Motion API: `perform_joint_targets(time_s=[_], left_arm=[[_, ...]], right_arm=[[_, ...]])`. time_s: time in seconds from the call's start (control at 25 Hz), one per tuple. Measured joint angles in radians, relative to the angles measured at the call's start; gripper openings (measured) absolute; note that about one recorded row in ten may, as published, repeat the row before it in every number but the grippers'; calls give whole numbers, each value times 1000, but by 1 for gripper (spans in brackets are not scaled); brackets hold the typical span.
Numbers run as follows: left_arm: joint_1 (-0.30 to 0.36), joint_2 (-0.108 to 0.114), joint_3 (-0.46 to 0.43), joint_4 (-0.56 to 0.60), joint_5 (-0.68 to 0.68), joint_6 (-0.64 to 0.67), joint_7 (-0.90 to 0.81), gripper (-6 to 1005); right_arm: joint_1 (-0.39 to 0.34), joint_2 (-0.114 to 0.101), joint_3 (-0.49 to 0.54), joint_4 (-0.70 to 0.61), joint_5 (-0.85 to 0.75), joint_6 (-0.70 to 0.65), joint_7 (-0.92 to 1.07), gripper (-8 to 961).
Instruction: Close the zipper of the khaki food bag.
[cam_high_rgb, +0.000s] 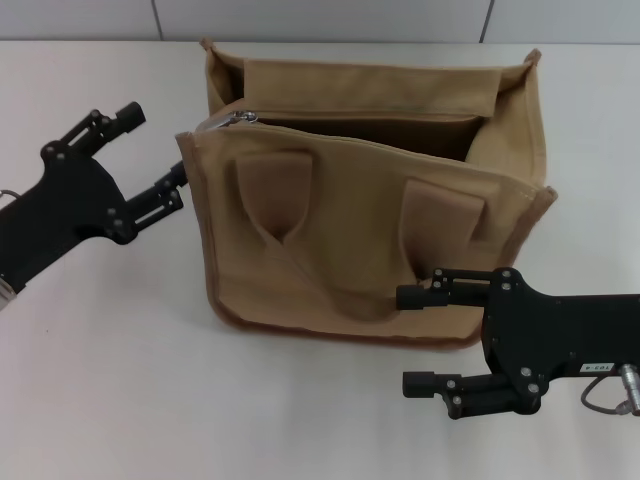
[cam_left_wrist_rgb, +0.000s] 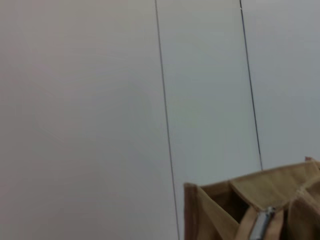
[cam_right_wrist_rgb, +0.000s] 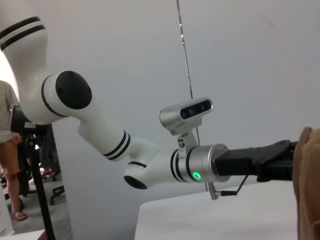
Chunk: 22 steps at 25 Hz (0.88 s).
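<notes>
Head view: both grippers flank khaki food bag, jaws apart; right wrist: bystander.

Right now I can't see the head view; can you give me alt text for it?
A khaki food bag stands on a white table, its top gaping open, with the zipper's silver slider at the bag's left end. The left gripper is open beside that end; the right gripper is open at the bag's front lower right.

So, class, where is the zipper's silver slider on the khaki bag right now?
In the head view the slider sits at the left end of the open zipper, on the khaki food bag, nearest the left gripper.
</notes>
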<state>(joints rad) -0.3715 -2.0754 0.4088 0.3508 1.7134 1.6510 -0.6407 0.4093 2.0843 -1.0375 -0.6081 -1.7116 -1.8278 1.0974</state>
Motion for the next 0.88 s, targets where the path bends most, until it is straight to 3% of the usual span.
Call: perform_joint_targets(time_s=[0.48, 0.88], left_arm=[[-46, -4, 27, -63, -13, -36, 9, 779], [-70, -5, 25, -189, -162, -80, 114, 775]], right_arm=[[-1, 0, 11, 13, 3, 1, -11, 769], [-1, 0, 11, 35, 11, 1, -25, 769]])
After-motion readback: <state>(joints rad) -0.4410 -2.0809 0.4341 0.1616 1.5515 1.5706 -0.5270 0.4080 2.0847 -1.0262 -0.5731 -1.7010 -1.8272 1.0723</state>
